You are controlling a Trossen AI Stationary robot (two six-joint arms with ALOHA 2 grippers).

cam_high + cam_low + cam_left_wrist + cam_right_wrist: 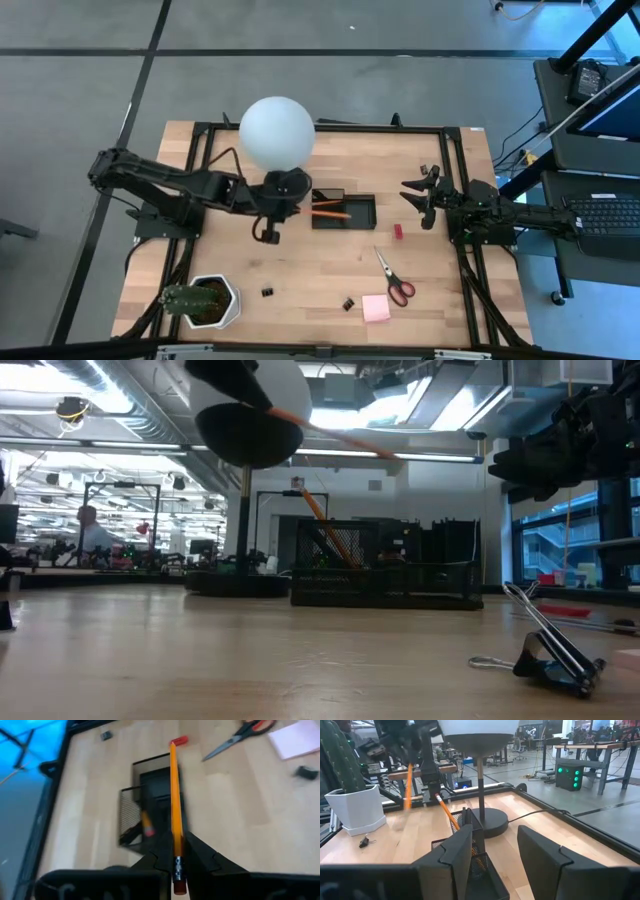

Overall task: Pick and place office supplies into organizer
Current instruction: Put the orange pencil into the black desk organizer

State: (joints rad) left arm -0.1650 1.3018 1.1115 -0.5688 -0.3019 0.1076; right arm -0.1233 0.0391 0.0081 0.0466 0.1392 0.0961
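An orange pencil (175, 800) is clamped in the left claw (176, 851), held above the organizer (343, 211). The right claw (492, 851) is held open and empty, right of the organizer.

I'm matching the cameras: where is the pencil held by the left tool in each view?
High: hidden under the left tool.
Low: held pencil crosses the top.
Left wrist: centre, above the organizer.
Right wrist: upper left.
Shared landmark: organizer.
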